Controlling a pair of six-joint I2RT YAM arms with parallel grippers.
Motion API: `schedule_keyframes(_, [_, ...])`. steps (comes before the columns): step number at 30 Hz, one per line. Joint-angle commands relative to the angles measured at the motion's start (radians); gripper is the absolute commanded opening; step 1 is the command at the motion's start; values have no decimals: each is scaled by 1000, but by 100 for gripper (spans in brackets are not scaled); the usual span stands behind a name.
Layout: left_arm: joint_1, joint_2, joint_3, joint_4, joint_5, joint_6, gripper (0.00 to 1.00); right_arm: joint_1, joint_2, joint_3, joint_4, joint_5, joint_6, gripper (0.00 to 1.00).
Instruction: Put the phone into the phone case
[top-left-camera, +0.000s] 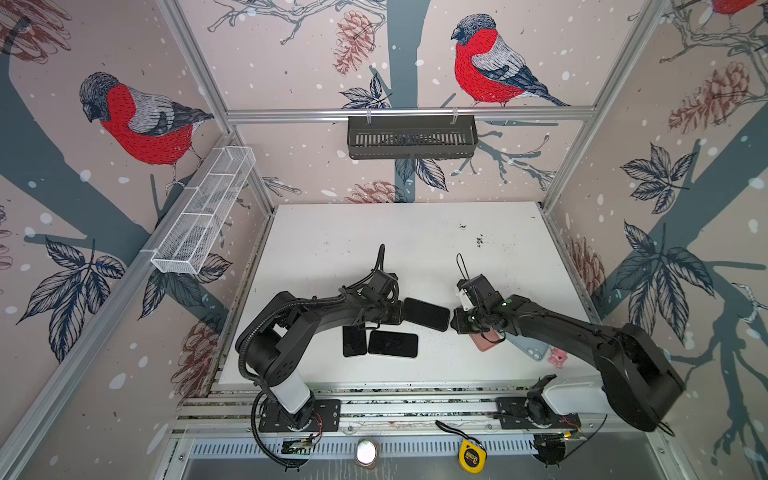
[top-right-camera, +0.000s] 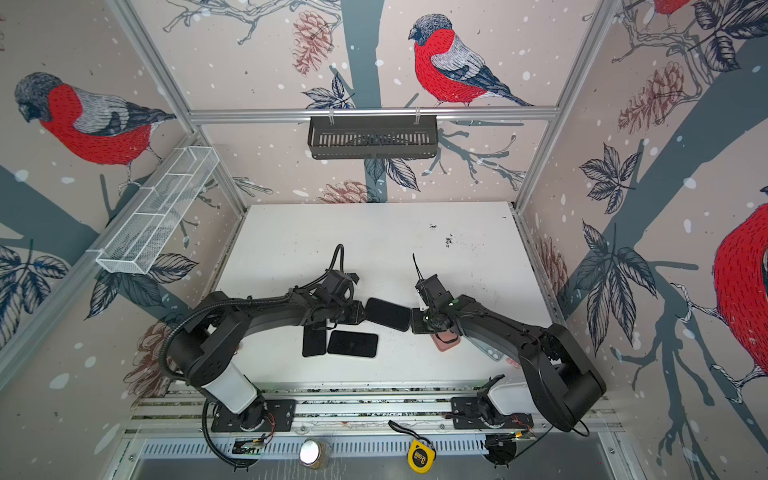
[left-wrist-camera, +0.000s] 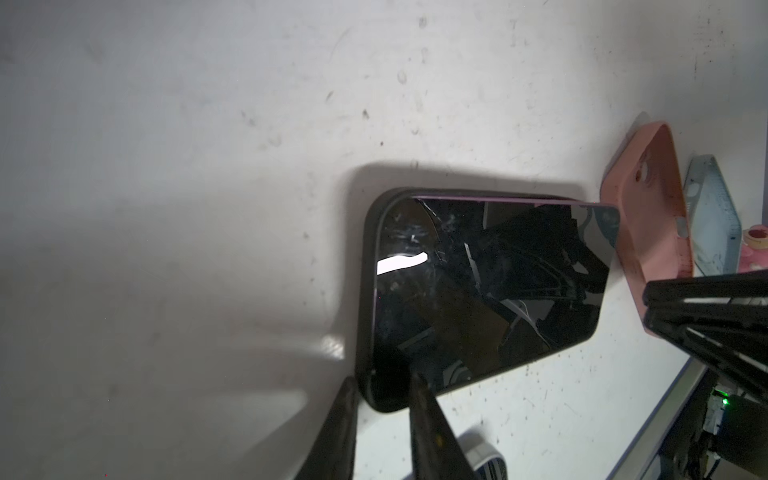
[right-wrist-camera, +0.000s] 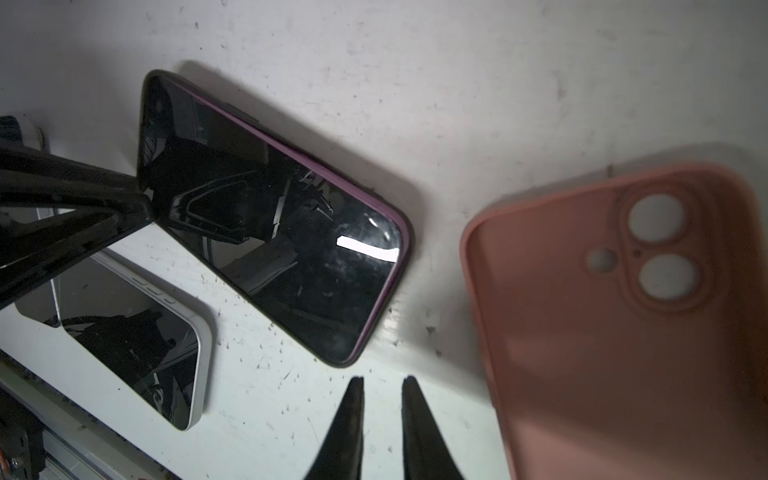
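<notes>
Black-screened phone with purple edge lies in black rubbery phone case on white desk, purple side above rim. Left gripper jaws part open around case corner. Right gripper jaws slightly apart, near phone.

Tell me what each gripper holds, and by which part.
The left gripper has its jaws around one corner of the phone but does not hold it; the right gripper holds nothing.
</notes>
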Motion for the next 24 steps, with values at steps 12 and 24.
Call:
schedule_keyframes(12, [69,152,212,-100,7,56,25,-45,40,-26,94,-67,11,52])
schedule_keyframes(24, [134,-21,8,-89,-9,80,27,159,118,-77,451,-215,292,52])
